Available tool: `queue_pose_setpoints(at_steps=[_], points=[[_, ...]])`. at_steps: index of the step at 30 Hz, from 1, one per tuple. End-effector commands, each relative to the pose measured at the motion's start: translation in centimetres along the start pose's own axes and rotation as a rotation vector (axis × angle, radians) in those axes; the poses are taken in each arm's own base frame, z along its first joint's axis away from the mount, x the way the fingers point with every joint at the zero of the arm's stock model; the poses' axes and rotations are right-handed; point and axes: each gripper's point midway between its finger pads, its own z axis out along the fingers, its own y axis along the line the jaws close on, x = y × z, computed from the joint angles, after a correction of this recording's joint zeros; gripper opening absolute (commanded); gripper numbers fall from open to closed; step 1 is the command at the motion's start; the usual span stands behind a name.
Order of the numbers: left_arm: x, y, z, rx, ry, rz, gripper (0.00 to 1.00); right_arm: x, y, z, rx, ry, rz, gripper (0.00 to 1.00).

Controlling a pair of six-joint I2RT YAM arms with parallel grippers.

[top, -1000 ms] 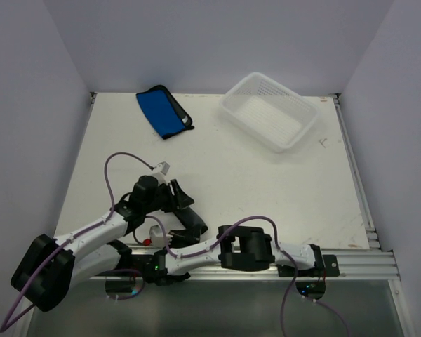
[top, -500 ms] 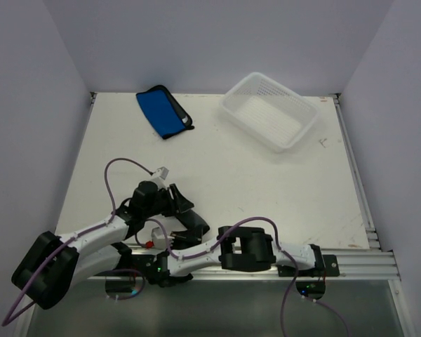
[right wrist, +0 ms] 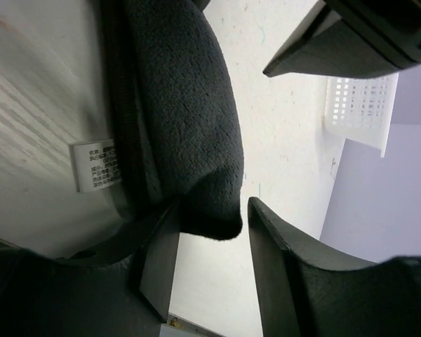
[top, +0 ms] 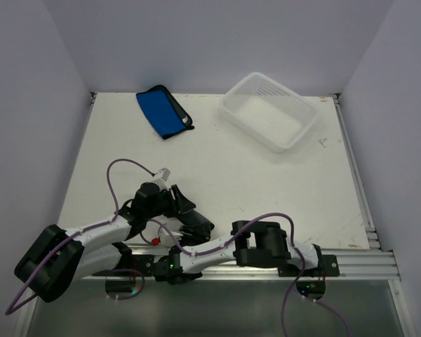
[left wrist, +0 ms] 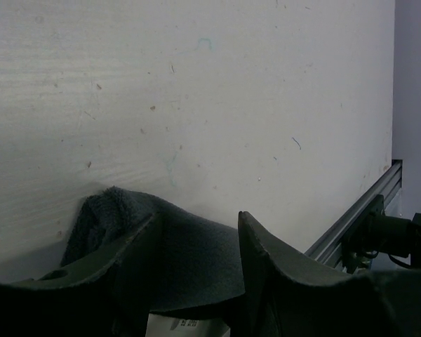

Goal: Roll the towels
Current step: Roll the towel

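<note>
The white counter (top: 266, 189) carries the basket (top: 247, 128) at its far side. The blue towel (top: 161, 112) lies left of the basket. The dark towel (right wrist: 189, 119) sits bunched well nearer than the basket. The left gripper (left wrist: 198, 216) straddles it, half-wide. The right gripper (right wrist: 212, 209), jaws parted, has its edge lying loose between them.

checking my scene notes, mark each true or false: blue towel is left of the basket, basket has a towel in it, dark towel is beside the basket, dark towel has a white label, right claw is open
1. The blue towel lies left of the basket. True.
2. The basket has a towel in it. False: nothing shows inside it.
3. The dark towel is beside the basket. False: it lies far from it at the near edge, its end between the jaws of the right claw.
4. The dark towel has a white label. True.
5. The right claw is open. True.
</note>
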Motion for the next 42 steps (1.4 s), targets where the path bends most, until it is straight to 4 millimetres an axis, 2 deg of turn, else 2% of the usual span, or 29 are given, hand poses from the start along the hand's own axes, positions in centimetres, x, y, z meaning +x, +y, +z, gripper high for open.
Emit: queue_pose_setpoints(at_steps=[1,2,3,8,14,15,21,23,24,25,27,28,30,31,35,37,39,42], points=[[2.4,4.2,-0.2,-0.138,0.047,-0.019,0.52,-2.8,-0.8,-2.3,-0.123,-0.060,0.334,0.49],[2.5,4.3,-0.2,-0.140,0.047,-0.021,0.52,-2.9,-1.0,-2.5,-0.138,-0.065,0.377,0.50],[2.4,4.3,-0.3,-0.140,0.043,-0.020,0.52,-2.1,-0.8,-2.4,-0.157,-0.059,0.386,0.51],[2.4,4.6,-0.4,-0.154,0.039,-0.014,0.52,-3.5,-2.1,-3.7,-0.256,-0.110,0.571,0.53],[2.5,4.9,-0.4,-0.162,0.041,-0.014,0.52,-4.0,-2.8,-4.5,-0.342,-0.147,0.668,0.54],[2.6,4.9,-0.4,-0.163,0.042,-0.014,0.52,-3.4,-2.6,-4.3,-0.347,-0.144,0.665,0.54],[2.6,5.0,-0.5,-0.163,0.038,-0.015,0.52,-2.5,-3.3,-4.4,-0.439,-0.156,0.792,0.54],[2.7,5.1,-0.5,-0.165,0.040,-0.016,0.52,-3.1,-3.8,-4.1,-0.490,-0.172,0.865,0.54],[2.7,5.1,-0.5,-0.165,0.040,-0.017,0.52,-2.0,-3.4,-3.6,-0.510,-0.165,0.864,0.54],[2.8,5.2,-0.5,-0.167,0.041,-0.019,0.53,-2.9,-4.5,-3.6,-0.549,-0.189,0.937,0.54],[2.8,5.2,-0.5,-0.166,0.042,-0.019,0.53,-1.8,-4.8,-2.2,-0.559,-0.171,0.966,0.55],[2.8,5.1,-0.4,-0.163,0.042,-0.021,0.53,-2.2,-5.3,-2.4,-0.597,-0.182,0.998,0.55],[2.8,5.0,-0.4,-0.159,0.042,-0.020,0.53,-1.4,-5.5,-1.5,-0.603,-0.175,1.009,0.55],[2.8,5.0,-0.4,-0.161,0.043,-0.019,0.53,-1.8,-5.7,-1.8,-0.637,-0.192,1.017,0.56],[2.6,4.8,-0.4,-0.154,0.041,-0.020,0.53,-0.5,-4.7,-1.0,-0.675,-0.164,1.012,0.57],[2.6,4.7,-0.4,-0.152,0.041,-0.018,0.53,-0.8,-4.4,-0.6,-0.678,-0.167,1.023,0.57],[2.6,4.8,-0.4,-0.153,0.042,-0.018,0.53,-0.5,-3.0,-0.4,-0.717,-0.145,0.997,0.57],[2.6,4.7,-0.4,-0.154,0.043,-0.017,0.53,-0.4,-2.1,0.4,-0.739,-0.126,1.007,0.57]])
